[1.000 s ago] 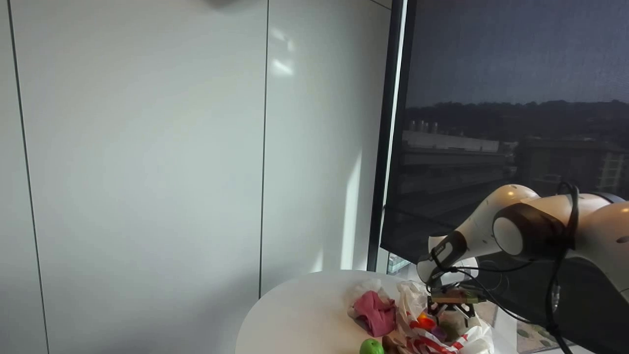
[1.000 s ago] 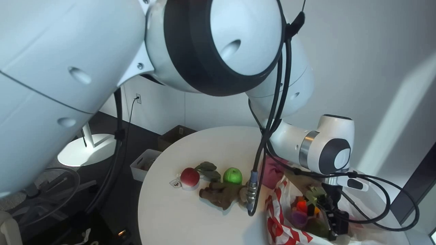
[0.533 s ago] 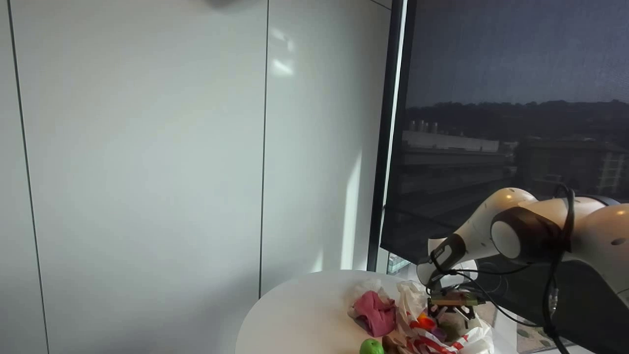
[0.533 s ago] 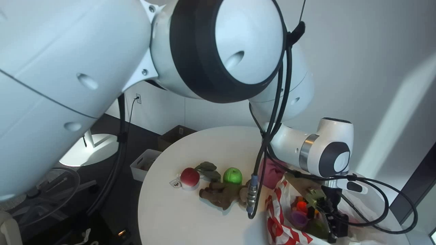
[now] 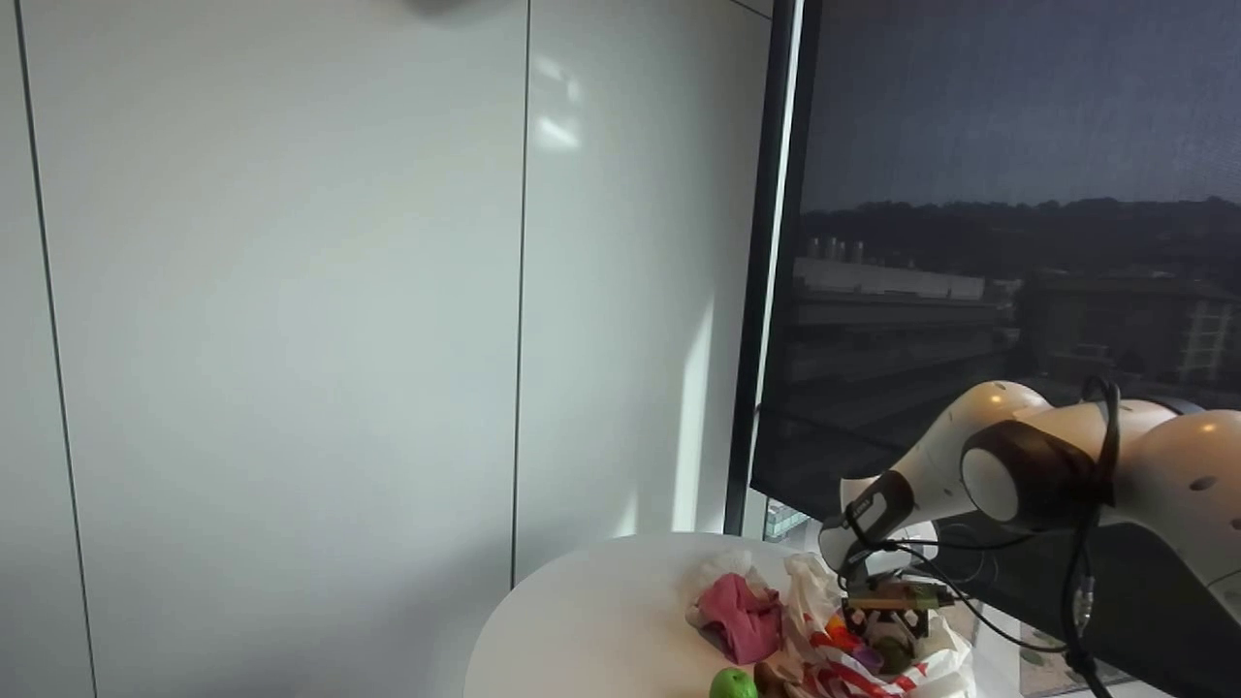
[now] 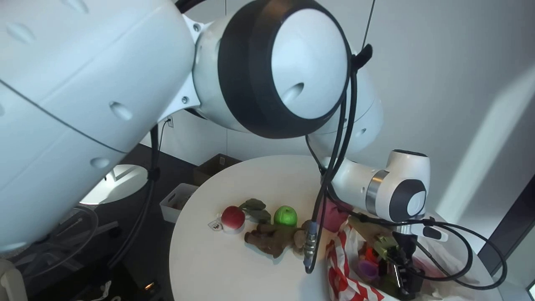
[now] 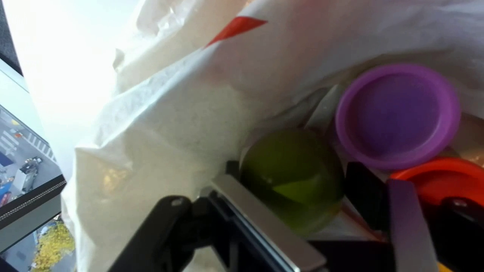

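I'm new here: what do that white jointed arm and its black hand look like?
The smooth, rounded white arm wears broad curved black bands, a shiny silver metal ring near its end, and long black cables with a cylindrical silver metal connector. The angular, mostly black hand has flat greyish strips along its fingers.

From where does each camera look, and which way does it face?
An exterior view: stands back, facing wall and window shade; arm at right edge.
An exterior view: close to the arm's links, looking down across the round table.
Wrist view: looks down into striped wrapping, jaws on either side of a green round object.
Both exterior views share the green apple and pink cloth.
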{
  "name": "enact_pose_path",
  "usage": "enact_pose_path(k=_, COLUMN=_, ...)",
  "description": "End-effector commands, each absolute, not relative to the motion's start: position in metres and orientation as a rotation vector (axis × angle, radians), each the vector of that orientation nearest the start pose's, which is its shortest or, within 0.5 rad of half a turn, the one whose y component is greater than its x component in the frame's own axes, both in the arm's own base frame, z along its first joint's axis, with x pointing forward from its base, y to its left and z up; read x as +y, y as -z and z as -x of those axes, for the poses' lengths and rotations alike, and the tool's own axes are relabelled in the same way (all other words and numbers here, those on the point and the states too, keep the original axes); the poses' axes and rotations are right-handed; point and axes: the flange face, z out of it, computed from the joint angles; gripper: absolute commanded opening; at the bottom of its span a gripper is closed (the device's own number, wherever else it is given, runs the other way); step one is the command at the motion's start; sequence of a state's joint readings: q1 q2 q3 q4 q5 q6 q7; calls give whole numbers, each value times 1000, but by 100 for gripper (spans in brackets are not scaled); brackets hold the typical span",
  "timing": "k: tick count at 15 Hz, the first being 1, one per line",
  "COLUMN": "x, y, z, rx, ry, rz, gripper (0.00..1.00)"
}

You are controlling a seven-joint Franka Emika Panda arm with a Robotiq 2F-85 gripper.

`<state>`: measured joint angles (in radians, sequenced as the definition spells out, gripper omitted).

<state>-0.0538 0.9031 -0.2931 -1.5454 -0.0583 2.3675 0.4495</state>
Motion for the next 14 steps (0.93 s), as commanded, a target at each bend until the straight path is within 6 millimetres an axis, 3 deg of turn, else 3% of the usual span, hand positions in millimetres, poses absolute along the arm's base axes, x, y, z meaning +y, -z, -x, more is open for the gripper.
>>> enact_pose_path(k=1, x=-214, y=-134, z=-668, rx=1103, ry=-33, rz=3246, gripper=43)
enact_pose_path(k=5, x=-218, y=-184, z=-670, rx=1102, ry=84, rz=3254, gripper=43)
enact_pose_path(k=8, x=-218, y=-236, z=-673, rx=1058, ry=202, rz=3243, gripper=43)
enact_pose_path(k=11, x=-191, y=-278, z=-674, rx=836, ry=304, rz=3194, gripper=43)
enact_pose_path(k=14, x=-141, y=-300, z=-676, rx=627, ry=365, rz=3153, gripper=43)
